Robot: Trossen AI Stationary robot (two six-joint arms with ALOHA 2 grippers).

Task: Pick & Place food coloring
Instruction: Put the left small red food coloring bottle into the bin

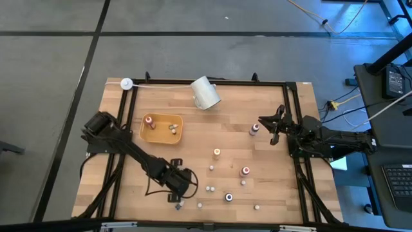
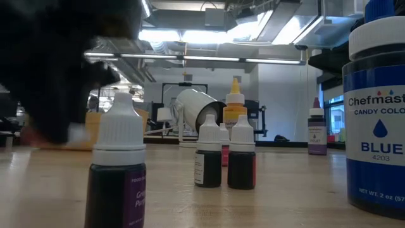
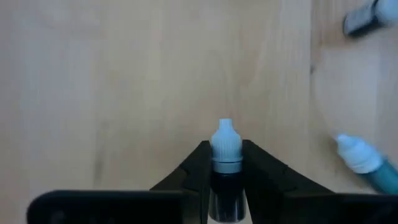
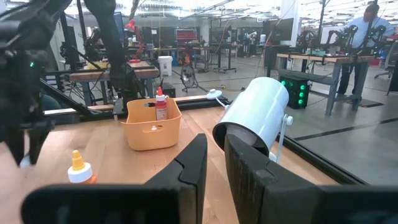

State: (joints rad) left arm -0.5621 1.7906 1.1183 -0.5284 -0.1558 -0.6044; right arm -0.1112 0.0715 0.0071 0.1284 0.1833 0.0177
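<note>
A white-capped dark food coloring bottle (image 3: 225,163) is held sideways between the left gripper's (image 3: 225,180) jaws, which pinch its sides. Another bottle (image 3: 367,163) lies just beside them. The right gripper (image 4: 214,163), jaws slightly open, hovers well apart, near the white lamp.

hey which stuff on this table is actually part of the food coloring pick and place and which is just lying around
Part of the job:
- food coloring bottles scattered on the table
- small dark bottle between the left gripper fingers
- yellow-orange tray holding a few bottles

Just lying about:
- white lamp tilted on its stand
- right gripper, slightly open, waiting at the table's right edge
</note>
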